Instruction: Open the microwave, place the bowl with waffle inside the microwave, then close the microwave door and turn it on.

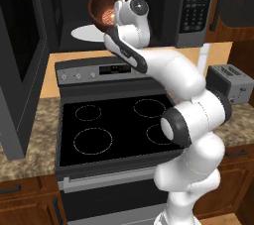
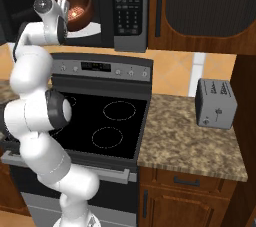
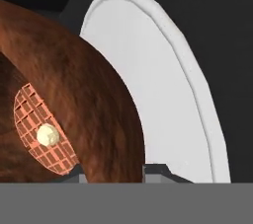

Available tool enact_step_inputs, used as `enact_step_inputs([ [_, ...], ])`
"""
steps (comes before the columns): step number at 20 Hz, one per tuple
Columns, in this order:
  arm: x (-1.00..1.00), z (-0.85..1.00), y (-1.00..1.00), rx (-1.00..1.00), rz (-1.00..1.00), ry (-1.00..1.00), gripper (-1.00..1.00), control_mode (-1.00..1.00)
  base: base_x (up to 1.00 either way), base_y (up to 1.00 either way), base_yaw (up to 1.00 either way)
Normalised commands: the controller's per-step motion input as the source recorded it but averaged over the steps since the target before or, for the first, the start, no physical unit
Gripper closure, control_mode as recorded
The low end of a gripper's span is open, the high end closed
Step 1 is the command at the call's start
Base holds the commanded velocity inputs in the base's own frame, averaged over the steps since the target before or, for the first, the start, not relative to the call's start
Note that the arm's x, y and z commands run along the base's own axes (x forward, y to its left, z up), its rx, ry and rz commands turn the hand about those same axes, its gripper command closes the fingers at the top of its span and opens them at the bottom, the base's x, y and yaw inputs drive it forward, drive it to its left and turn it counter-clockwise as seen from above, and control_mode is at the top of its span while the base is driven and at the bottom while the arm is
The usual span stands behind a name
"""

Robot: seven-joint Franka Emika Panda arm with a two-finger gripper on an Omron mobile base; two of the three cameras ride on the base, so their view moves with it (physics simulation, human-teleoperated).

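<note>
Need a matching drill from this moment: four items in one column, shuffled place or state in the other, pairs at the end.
Items:
1. reddish-brown wooden bowl
2. grey steel microwave door
3. small grey toaster
4. orange gridded waffle

States:
A. on the speckled counter right of the black stove
B. swung open
C. lying inside the bowl
D. tilted, over the white turntable

Pairs: 1-D, 2-B, 3-A, 4-C

No readable text anywhere. Black keypad strip (image 1: pixel 198 2) at 3 o'clock side of grey-steel microwave (image 2: pixel 131 11): button legends just pale blur, illegible. Dark display window (image 1: pixel 115 69) on grey stove control panel (image 2: pixel 107 67): digits smeared, can't read. Small grey toaster (image 2: pixel 216 104): front marks too small to tell.
</note>
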Motion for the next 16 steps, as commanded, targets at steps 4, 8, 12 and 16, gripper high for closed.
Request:
enact_step_inputs([
  [4,0.38,-0.56,0.21,0.0,0.0,0.19,1.0,-1.0,0.0,0.0,0.0],
  [8,0.26,-0.49,0.27,0.0,0.0,0.11,-1.0,-1.0,0.0,0.0,0.0],
  [12,-0.01,-0.44,0.14,0.0,0.0,-0.05,-1.0,-1.0,0.0,0.0,0.0],
  [16,-0.66,-0.93,-0.26,0.01,0.0,-0.27,-1.0,-1.0,0.0,0.0,0.0],
])
